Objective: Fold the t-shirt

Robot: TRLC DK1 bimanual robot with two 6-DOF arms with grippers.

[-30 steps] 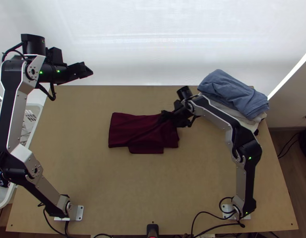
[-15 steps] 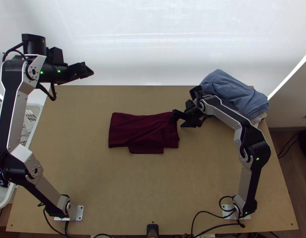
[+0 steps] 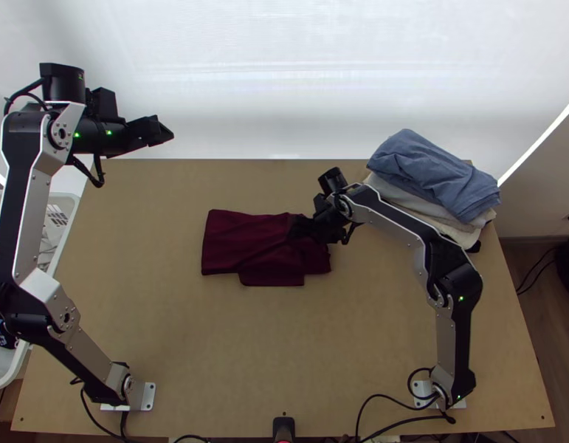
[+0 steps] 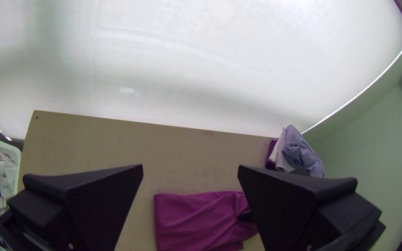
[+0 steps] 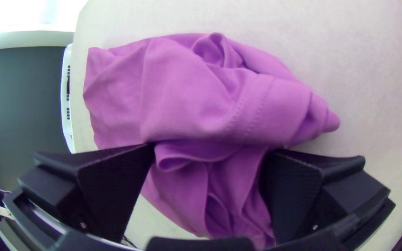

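Note:
In the top view my left gripper [image 3: 166, 133] is up past the table's far left corner, away from the cloth. The left wrist view has the left gripper [image 4: 190, 168] open, its fingers wide apart. A dark red t-shirt [image 3: 236, 240] lies mid-table, folded to a wide shape with a flap at its near edge. Over its right part is my right gripper [image 3: 295, 225]. In the right wrist view the right gripper [image 5: 212, 148] stands open, with wrinkled, bunched folds of the t-shirt [image 5: 182, 97] between and beyond its fingers.
A stack of folded cloths, blue on top [image 3: 432, 173], lies at the table's far right corner, close to the right arm's wrist. A white basket [image 3: 63, 244] with clothes stands beyond the left edge. Cables run along the near edge.
The right gripper first moved right to the t-shirt's right edge, then back left over its right part. The t-shirt's right edge has shifted slightly. The left arm has kept still.

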